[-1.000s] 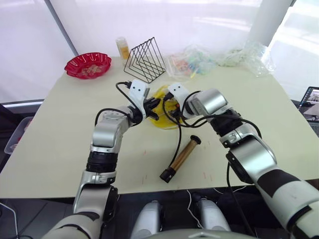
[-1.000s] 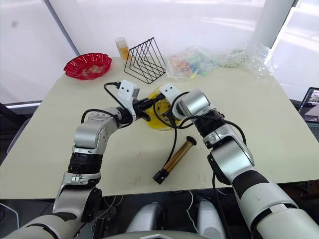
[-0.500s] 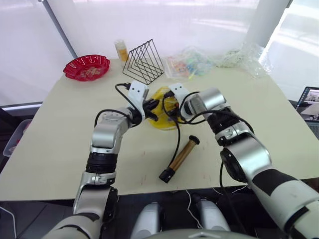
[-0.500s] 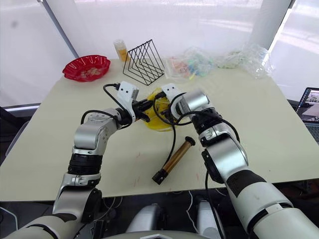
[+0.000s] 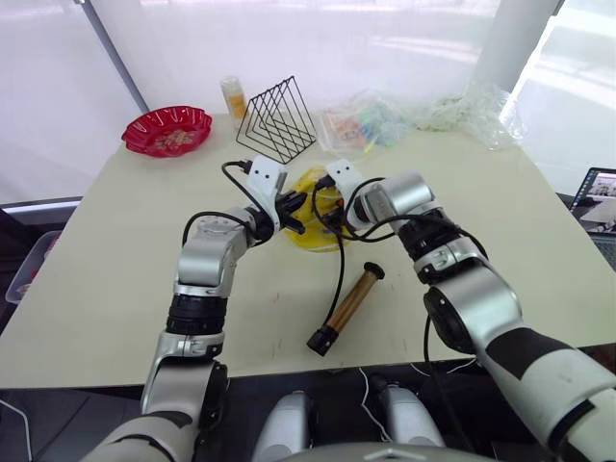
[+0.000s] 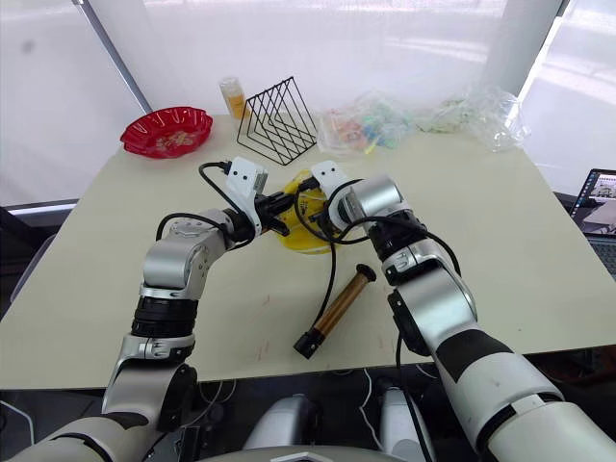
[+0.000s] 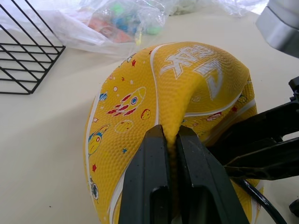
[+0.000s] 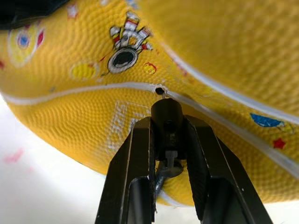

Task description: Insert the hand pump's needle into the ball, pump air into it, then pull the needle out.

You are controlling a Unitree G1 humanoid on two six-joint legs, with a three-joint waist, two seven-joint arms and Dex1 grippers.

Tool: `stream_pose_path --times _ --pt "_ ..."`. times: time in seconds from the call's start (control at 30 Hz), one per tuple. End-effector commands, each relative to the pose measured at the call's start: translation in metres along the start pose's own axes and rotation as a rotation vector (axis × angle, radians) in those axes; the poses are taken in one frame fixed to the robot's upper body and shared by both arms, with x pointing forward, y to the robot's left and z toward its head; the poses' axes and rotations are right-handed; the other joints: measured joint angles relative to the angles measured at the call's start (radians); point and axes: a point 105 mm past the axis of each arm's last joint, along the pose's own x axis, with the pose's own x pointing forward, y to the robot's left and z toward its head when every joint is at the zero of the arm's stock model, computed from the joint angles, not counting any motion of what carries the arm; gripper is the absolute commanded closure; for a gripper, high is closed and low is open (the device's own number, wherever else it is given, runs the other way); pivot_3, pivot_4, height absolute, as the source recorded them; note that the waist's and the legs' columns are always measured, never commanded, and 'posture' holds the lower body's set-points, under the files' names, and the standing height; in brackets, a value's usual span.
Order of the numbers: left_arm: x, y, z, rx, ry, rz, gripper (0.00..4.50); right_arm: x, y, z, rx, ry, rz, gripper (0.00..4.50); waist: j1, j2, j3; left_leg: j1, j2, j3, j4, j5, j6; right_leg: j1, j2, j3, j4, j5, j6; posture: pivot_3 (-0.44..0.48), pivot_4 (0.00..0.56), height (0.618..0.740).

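- Two grippers meet over the ball (image 5: 313,223) near the middle of the table (image 5: 115,279) in the head views: the left gripper (image 5: 295,214) at the ball's 9 o'clock edge, the right gripper (image 5: 330,218) at its 3 o'clock side. The hand pump (image 5: 348,299) lies flat at the ball's 5 o'clock, apart from it, its black hose (image 5: 341,262) looping up to the right gripper. A red bowl (image 5: 167,130) sits at the table's 10 o'clock corner, a wire rack (image 5: 278,119) and plastic bags (image 5: 423,111) toward 12 o'clock.
- Against the picture a second ago, pump, ball, bowl and rack lie where they were; the right forearm has drawn slightly closer to the ball, the left arm is unchanged.
- Left wrist view: the left gripper (image 7: 170,135) is clamped on a pinched fold of the ball's yellow skin, which is slack and dented; the rack's wires (image 7: 23,60) are at 10 o'clock of the ball.
- Right wrist view: the right gripper (image 8: 168,128) is closed on the black fitting of the needle (image 8: 167,114), the fitting's tip just short of the small valve hole on the white seam. The silver pin itself cannot be made out.
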Motion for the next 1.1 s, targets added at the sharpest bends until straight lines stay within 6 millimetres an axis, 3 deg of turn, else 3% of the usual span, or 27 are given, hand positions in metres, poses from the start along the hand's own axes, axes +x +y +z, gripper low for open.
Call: stream_pose_path --times 0.03,0.67,0.7,1.1 --pt "0.016 -0.045 -0.019 -0.060 0.054 -0.192 4.49 0.001 0.009 0.006 -0.106 -0.042 0.004 4.10 0.000 0.000 0.000 0.000 0.000 0.000 0.000 0.000 0.000 0.000 0.000 0.000 0.000 0.001 0.001 0.000 0.150 0.737" --pt "0.019 -0.040 -0.018 -0.051 0.044 -0.183 4.49 -0.017 0.001 -0.004 -0.201 -0.031 -0.037 4.10 0.016 0.004 0.003 -0.011 -0.003 -0.014 0.000 0.002 -0.002 -0.001 -0.001 -0.012 -0.008 0.001 0.001 0.000 0.150 0.737" --pt "0.019 -0.039 -0.018 -0.050 0.044 -0.182 4.50 -0.018 -0.001 -0.004 -0.200 -0.031 -0.041 3.08 0.018 0.004 0.003 -0.012 -0.003 -0.015 0.000 0.002 -0.004 -0.002 -0.001 -0.012 -0.008 0.001 0.001 0.000 0.150 0.737" --pt "0.019 -0.038 -0.020 -0.042 0.045 -0.181 4.50 -0.047 -0.012 -0.006 -0.180 -0.077 -0.082 3.08 0.053 0.009 0.006 -0.020 -0.006 -0.020 -0.005 0.005 -0.002 -0.006 -0.002 -0.016 -0.014 0.001 0.001 0.000 0.150 0.737"
